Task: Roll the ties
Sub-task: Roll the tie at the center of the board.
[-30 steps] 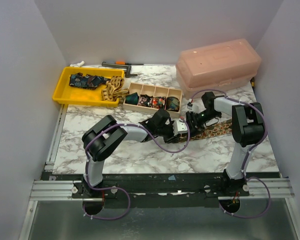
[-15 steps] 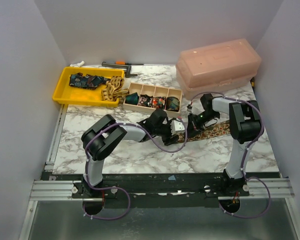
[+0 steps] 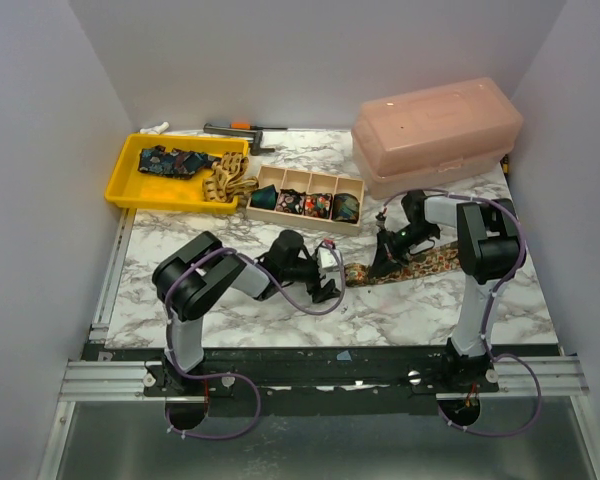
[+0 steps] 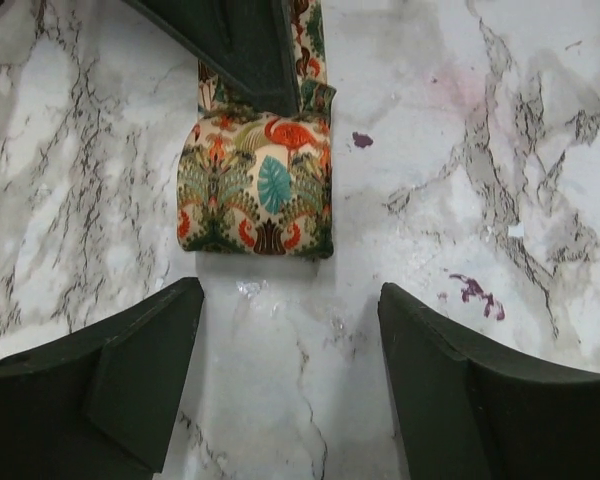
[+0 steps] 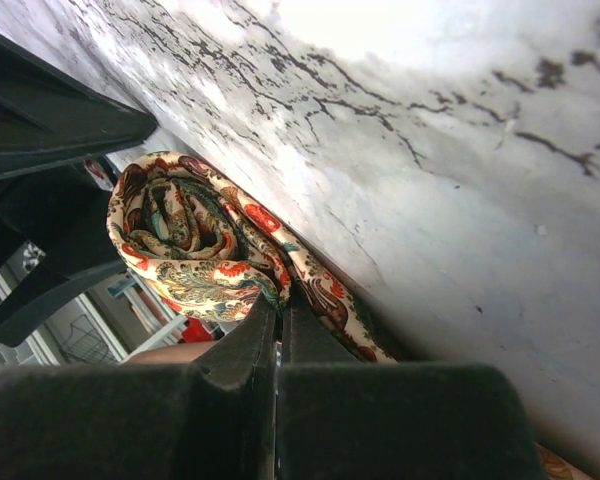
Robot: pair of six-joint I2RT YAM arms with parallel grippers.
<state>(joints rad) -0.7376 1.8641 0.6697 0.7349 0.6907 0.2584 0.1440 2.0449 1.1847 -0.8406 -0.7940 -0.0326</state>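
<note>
A tie with a red, green and cream print lies flat on the marble right of centre. Its left end is rolled into a small coil. My left gripper stands open a short way to the left of the coil, with only bare marble between its fingers. My right gripper is shut. Its joined tips press on the tie just where the coil meets the flat strip. In the left wrist view the right gripper's dark fingers reach down onto the tie behind the coil.
A wooden divided box behind the arms holds several rolled ties. A yellow tray at back left holds loose ties. A pink lidded plastic box stands at back right. Small tools lie by the back wall.
My left gripper opened, let go of the coil and drew back to the left. My right gripper shut and stays pressed on the tie by the coil.
</note>
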